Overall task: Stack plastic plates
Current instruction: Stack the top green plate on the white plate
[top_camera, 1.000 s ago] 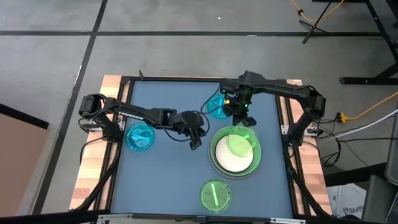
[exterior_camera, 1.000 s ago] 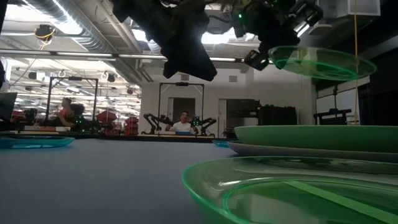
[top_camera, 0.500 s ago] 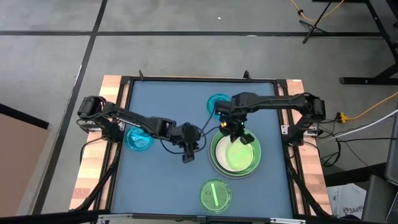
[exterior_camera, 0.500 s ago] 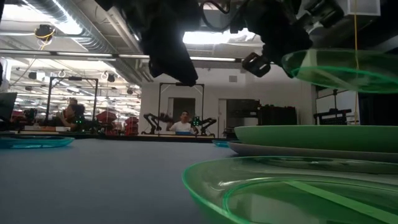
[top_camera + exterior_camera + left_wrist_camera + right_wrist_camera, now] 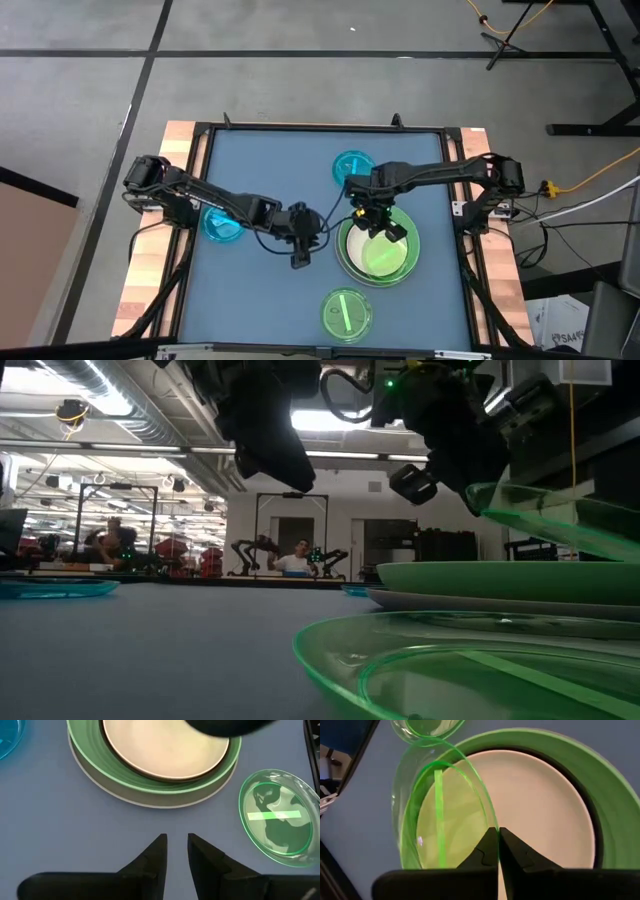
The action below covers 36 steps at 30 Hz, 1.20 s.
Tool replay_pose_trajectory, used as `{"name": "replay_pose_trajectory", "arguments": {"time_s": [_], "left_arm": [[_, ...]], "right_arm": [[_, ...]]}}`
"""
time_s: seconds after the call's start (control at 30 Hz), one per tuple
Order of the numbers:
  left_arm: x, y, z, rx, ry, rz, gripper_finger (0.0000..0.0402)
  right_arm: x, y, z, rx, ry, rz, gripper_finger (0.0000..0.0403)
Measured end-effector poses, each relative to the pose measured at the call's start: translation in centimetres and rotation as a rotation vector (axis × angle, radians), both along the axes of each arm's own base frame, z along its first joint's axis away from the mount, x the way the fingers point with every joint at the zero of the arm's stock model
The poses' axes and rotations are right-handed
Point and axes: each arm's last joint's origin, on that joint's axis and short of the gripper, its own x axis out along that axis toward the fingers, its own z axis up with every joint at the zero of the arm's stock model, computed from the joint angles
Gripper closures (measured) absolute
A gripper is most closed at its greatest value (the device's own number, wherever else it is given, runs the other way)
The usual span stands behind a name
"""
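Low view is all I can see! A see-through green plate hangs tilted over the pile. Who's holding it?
Observer: The right gripper, shut on the translucent green plate at its rim.
Operator: What's on top of the pile underneath?
Observer: A white plate; the green one hangs right above it.
Operator: Is the other arm holding anything?
Observer: No. The left gripper is empty, jaws slightly apart, over bare table beside the light green plate.

Plate stack (image 5: 150, 795) and green plate (image 5: 278, 817) beyond slightly parted jaws.
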Motion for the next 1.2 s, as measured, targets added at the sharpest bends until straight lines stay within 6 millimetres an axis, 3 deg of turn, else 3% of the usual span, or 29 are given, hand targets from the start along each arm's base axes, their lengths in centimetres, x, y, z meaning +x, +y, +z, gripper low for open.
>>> {"name": "replay_pose_trajectory", "arguments": {"time_s": [0.2, 0.63, 0.93, 1.2], "left_arm": [[0.0, 0.1, 0.0, 0.0, 0.0, 0.003, 0.0333], [0.0, 0.2, 0.0, 0.033, -0.006, 0.032, 0.0333], [0.0, 0.2, 0.0, 0.034, -0.003, 0.032, 0.0333], [0.0, 0.2, 0.0, 0.036, -0.007, 0.034, 0.0333]], "right_arm": [[0.1, -0.7, -0.1, -0.016, -0.014, -0.023, 0.0403], [0.1, -4.5, -0.3, -0.024, -0.042, -0.14, 0.0403], [0.5, -4.6, -2.4, -0.043, -0.03, -0.133, 0.0403], [0.3, -4.9, -3.3, -0.172, -0.024, -0.148, 0.0403]]}}
